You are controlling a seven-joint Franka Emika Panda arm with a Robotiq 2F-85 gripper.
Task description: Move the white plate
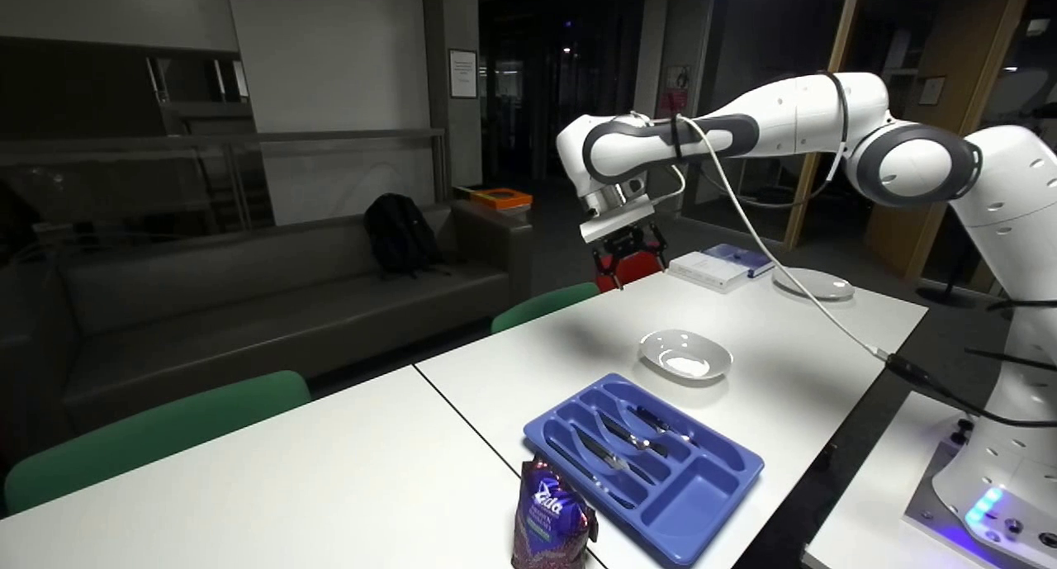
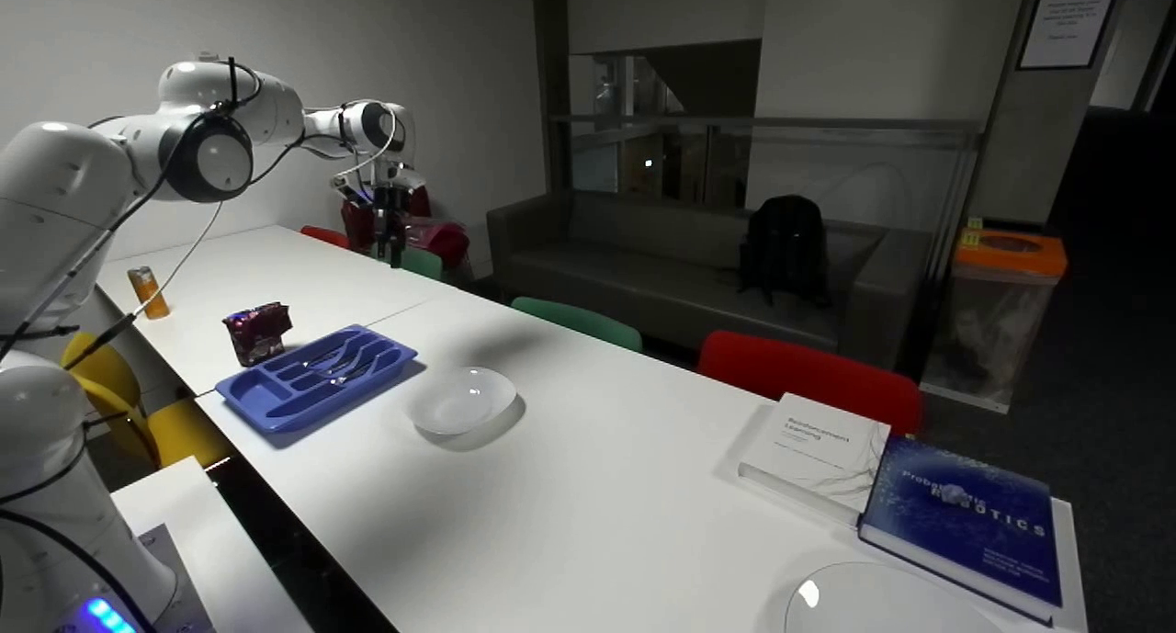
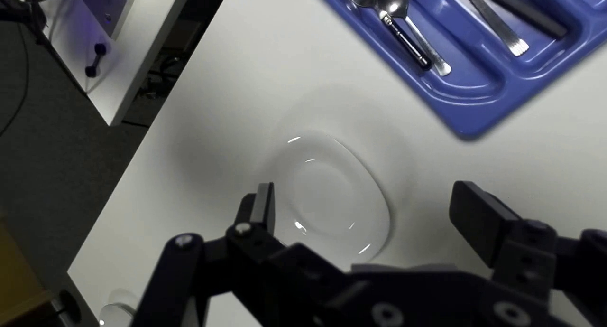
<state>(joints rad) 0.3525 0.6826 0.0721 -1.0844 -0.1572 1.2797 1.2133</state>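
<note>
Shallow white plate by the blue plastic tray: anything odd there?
Nothing stands out: the shallow white plate sits face up on the white table, no chip or spill showing; metal cutlery lies inside the blue tray. In the wrist view, the black gripper hides part of the plate's rim.

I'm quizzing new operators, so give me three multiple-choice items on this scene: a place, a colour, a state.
1. Which of these is nearest the white plate?
A) shiny bag
B) books
C) cutlery tray

2. What colour is the cutlery tray?
A) blue
B) green
C) yellow

3. How is the tool?
A) shut on the white plate
B) open
C) shut on nothing

1 C: both exterior views show it just beside the white plate.
2 A: it is blue in all three views.
3 B: the wrist view shows it spread wide.
</note>
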